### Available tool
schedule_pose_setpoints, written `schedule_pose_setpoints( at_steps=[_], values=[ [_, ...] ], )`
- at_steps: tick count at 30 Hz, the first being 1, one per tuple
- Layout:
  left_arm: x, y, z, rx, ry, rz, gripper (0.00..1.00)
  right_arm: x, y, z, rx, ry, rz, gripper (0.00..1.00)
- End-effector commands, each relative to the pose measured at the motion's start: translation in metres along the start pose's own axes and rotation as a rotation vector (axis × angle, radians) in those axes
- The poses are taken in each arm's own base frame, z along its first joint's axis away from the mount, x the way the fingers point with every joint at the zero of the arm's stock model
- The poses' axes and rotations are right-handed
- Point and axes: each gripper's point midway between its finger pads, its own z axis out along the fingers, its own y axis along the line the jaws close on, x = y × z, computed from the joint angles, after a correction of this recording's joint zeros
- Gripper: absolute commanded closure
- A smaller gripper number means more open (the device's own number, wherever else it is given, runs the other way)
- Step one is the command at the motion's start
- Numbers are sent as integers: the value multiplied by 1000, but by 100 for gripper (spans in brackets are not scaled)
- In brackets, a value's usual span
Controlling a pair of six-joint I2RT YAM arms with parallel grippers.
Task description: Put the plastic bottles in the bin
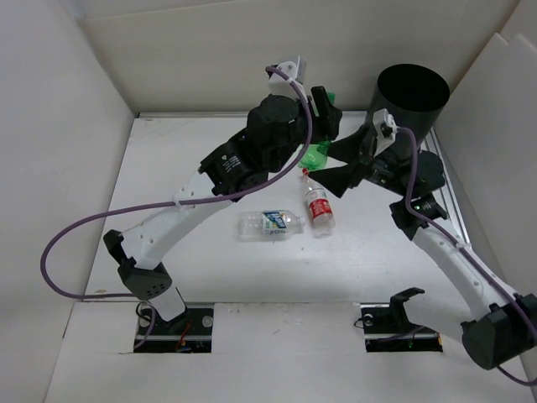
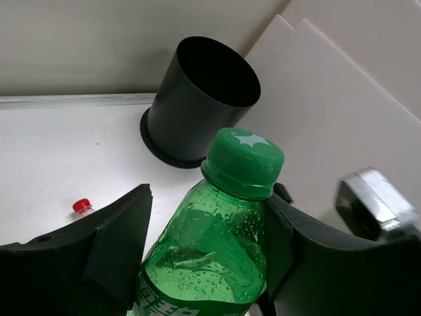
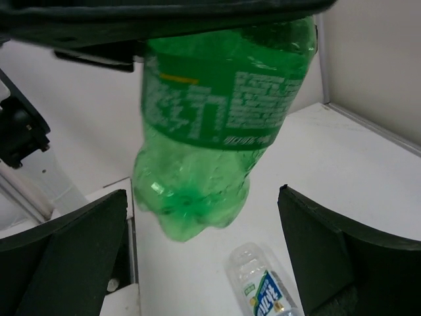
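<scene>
The bench (image 1: 168,176) is walled at its left, far and right edges. The black bin (image 2: 191,118) stands upright at the far right corner, its flared base partly hidden behind the right arm from above. The left gripper (image 2: 209,201) clamps a green bottle (image 3: 210,131) off the bench short of the bin, bare bench showing between them; from above the arms hide most of the bottle. The right gripper (image 3: 202,197) gapes wide near its base. At mid-bench a blue-labelled clear bottle (image 1: 270,222) lies just beside a red-capped one (image 1: 318,204).
</scene>
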Motion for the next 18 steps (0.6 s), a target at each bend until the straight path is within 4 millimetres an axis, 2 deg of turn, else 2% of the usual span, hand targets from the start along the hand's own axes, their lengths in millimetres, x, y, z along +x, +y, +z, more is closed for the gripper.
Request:
schedule_pose_setpoints(
  at_steps=[1, 2, 3, 5, 6, 9, 11, 12, 13, 14, 15, 16, 17, 18],
  values=[
    [-15, -18, -6, 86, -44, -57, 100, -30, 6, 18, -65, -110, -33, 0],
    [-13, -19, -7, 99, -41, -58, 100, -40, 10, 21, -103, -150, -59, 0],
    [-9, -18, -7, 105, -33, -56, 100, -32, 4, 29, -115, -147, -32, 0],
    [-11, -16, -9, 111, -30, -70, 100, -33, 5, 34, -146, -170, -11, 0],
    [-11, -17, -12, 123, -25, -79, 100, -32, -3, 39, -137, -179, -11, 0],
    [-8, -11, -10, 121, -15, -85, 100, -42, -2, 44, -161, -221, -4, 0],
    [-5, -5, -6, 107, -11, -80, 100, -45, 0, 48, -178, -229, -1, 9],
    [-6, -2, -8, 112, -7, -80, 100, -44, -3, 51, -177, -226, 2, 18],
    [-5, 1, -5, 117, -4, -80, 94, -48, -5, 53, -173, -236, -1, 33],
    [-6, 2, -4, 134, 6, -79, 87, -49, -2, 56, -180, -233, 4, 43],
    [-8, 0, -7, 148, 5, -91, 74, -46, -6, 57, -175, -228, 2, 58],
    [-10, 4, -5, 144, 3, -91, 59, -50, -5, 59, -175, -228, 2, 75],
    [-10, 4, -5, 144, 3, -91, 6, -50, -16, 60, -142, -223, 6, 89],
    [-15, 8, -6, 133, -2, -91, 0, -53, -20, 59, -131, -223, -4, 93]
  ],
)
